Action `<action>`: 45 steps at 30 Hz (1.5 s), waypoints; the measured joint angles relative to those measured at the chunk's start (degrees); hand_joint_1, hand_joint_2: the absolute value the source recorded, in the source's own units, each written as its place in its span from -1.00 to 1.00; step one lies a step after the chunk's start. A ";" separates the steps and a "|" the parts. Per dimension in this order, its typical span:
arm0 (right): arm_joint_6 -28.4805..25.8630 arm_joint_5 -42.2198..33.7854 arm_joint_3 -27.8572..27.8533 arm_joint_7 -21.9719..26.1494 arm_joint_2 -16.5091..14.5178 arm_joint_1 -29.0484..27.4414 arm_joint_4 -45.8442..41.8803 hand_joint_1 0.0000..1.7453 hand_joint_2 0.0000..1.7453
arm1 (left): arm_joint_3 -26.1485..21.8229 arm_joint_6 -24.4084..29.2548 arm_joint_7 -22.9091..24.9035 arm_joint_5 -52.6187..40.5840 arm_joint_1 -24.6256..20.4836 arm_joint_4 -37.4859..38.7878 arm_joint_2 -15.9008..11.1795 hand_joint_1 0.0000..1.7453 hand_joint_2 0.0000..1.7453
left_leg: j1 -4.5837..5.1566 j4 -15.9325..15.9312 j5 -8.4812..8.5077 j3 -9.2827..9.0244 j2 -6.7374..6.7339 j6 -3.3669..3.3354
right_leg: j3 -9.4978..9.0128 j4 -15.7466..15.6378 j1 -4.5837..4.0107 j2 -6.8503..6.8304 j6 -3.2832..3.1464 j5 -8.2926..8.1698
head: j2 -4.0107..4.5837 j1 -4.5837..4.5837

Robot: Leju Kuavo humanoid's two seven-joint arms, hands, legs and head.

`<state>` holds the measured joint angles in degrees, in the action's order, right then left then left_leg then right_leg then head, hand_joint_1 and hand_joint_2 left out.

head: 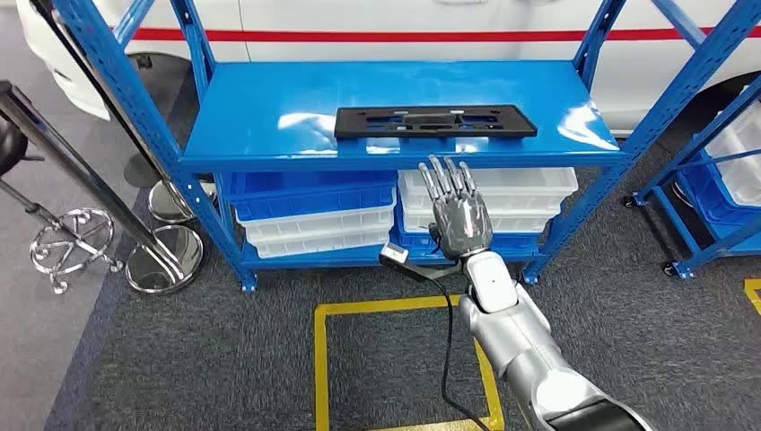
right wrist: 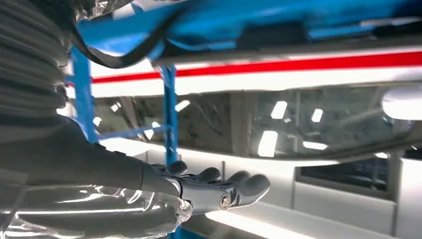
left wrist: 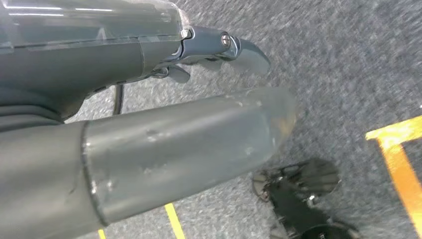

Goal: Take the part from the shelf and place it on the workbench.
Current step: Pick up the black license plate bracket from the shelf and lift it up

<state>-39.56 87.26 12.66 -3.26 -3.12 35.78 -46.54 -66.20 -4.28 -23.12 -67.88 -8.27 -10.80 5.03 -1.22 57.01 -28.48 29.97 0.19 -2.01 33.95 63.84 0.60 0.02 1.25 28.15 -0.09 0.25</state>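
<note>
The right robot hand (head: 460, 214), fingers spread and empty, hovers in front of and above the shelf (head: 269, 108) edge; lowered carelessly, it could strike the edge and miss the part (head: 435, 121).

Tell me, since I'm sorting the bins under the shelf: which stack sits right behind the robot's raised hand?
The white stack of bins on the right, directly behind the right hand; the other stack has a blue bin on top.

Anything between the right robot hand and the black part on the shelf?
Head view: only the blue shelf's front edge and bare shelf top separate the right robot hand from the black part.
</note>
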 joint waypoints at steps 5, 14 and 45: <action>0.02 -1.87 -3.74 4.06 0.03 -1.99 -2.23 -1.00 1.00 | -0.01 -0.01 0.01 0.17 0.00 0.00 0.00 -1.00 -1.00 | 0.00 -0.94 -2.63 -4.00 0.42 -0.22 | 10.05 10.54 0.15 -0.03 0.57 3.95 | 0.00 0.02; 0.02 -3.52 -12.97 10.75 -0.70 -3.80 -5.05 -1.00 1.00 | -0.09 -0.06 0.07 0.40 -0.32 -0.04 -0.03 -1.00 -1.00 | 0.72 -2.91 -6.32 -14.90 1.07 1.16 | 7.23 -6.54 -0.22 0.37 -1.73 -10.30 | 0.00 0.08; 0.02 -0.30 -20.59 12.12 -2.79 -7.20 -8.93 -1.00 1.00 | -0.44 4.90 -0.15 -0.11 -1.70 -0.07 1.29 -1.00 -1.00 | 0.71 -0.12 -3.48 -3.25 0.43 1.59 | 3.58 -4.60 0.11 0.31 -1.75 -4.67 | 0.02 0.01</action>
<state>-39.54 86.96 -7.93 8.86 -5.90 28.58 -55.47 -66.65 0.61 -23.27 -67.99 -9.97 -10.86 6.31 -0.51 56.89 -31.96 26.72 0.62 -0.42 37.52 59.24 0.71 0.33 -0.50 23.49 -0.07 0.26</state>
